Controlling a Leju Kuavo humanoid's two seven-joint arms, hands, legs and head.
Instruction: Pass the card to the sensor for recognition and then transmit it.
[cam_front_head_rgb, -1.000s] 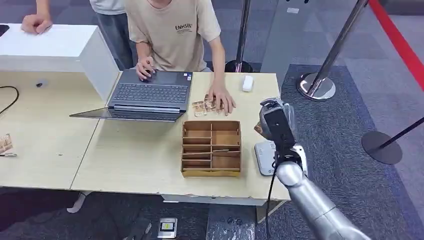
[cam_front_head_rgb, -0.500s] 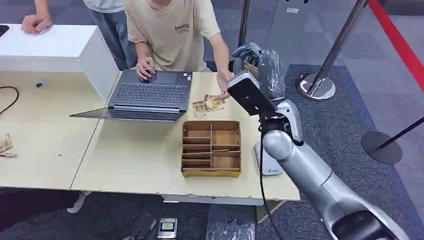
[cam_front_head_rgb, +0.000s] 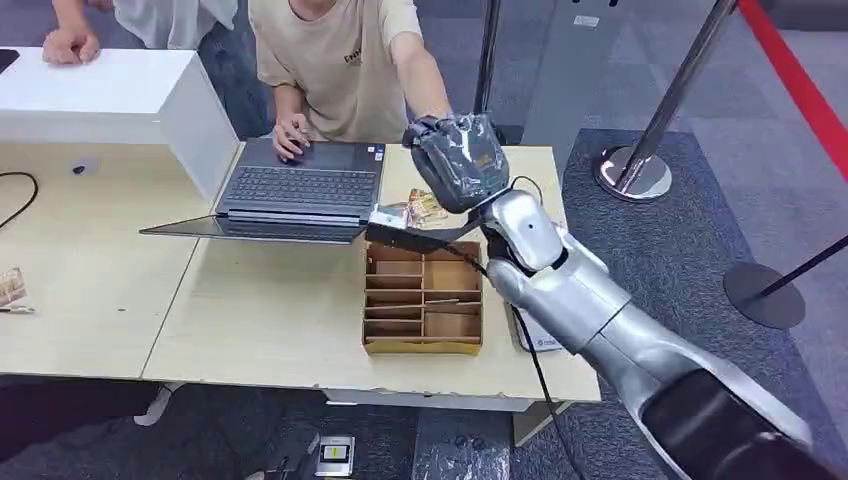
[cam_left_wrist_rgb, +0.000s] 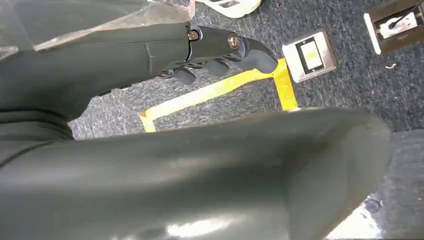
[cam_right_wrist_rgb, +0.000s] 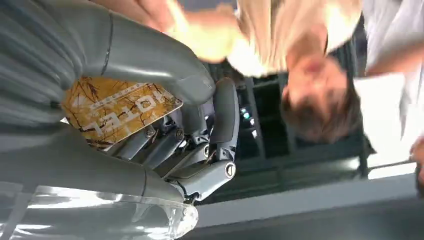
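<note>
My right hand (cam_front_head_rgb: 458, 160) is raised over the far side of the table, close to the outstretched arm (cam_front_head_rgb: 420, 75) of the person in the beige shirt. In the right wrist view it (cam_right_wrist_rgb: 190, 125) pinches a golden-brown patterned hotel card (cam_right_wrist_rgb: 116, 111) between thumb and fingers, and the person's blurred hand (cam_right_wrist_rgb: 200, 30) is just beyond it. The white sensor pad (cam_front_head_rgb: 545, 340) lies at the table's right edge, mostly hidden behind my right forearm. My left hand (cam_left_wrist_rgb: 220, 50) hangs over the floor with nothing in it, its fingers loosely bent.
A wooden compartment box (cam_front_head_rgb: 423, 297) stands mid-table, below my arm. Loose cards (cam_front_head_rgb: 415, 210) lie between it and an open laptop (cam_front_head_rgb: 300, 190), where the person's other hand rests. A white counter (cam_front_head_rgb: 100, 95) is at the far left. Stanchion posts (cam_front_head_rgb: 632, 170) stand to the right.
My right arm has lifted from above the sensor pad and swung left and away toward the person. The person's hand has left the loose cards and risen toward my hand.
</note>
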